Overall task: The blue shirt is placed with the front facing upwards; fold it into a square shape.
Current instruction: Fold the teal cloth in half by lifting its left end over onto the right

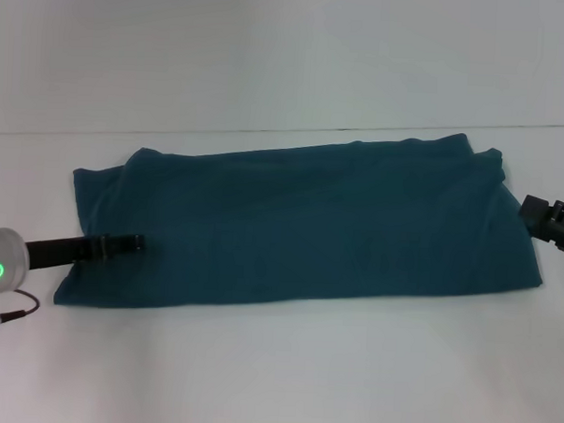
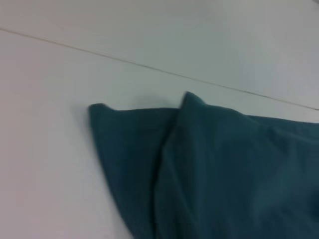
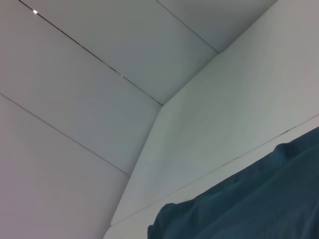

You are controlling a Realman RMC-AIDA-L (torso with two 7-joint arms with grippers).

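Lying across the middle of the white table [image 1: 275,370], the blue shirt [image 1: 300,222] was already folded lengthwise into a long band running left to right, and only plain teal fabric showed; you could see no lettering or collar. The left end carried a doubled layer, clear in the left wrist view, where one flap overlapped another and ended in two soft corners. The right end bunched slightly into small ridges near its far corner.

Your left gripper [image 1: 131,244] sat low over the shirt's left end, its dark fingertips lying on or just above the cloth near the front-left corner. You could not tell how far the fingers were open, or whether they pinched fabric or not. Your right gripper [image 1: 544,223] waited just beside the shirt's right edge, apart from the cloth, and its opening could not be judged.

You should have expected the shirt to handle as light, limp cotton: it would sag, drape and slide on the smooth tabletop rather than hold any shape. A pinch through only the top layer would likely have peeled the fold open. The better hold was probably at the end corners, catching all layers together, so one short end could be carried over toward the other to make the square.
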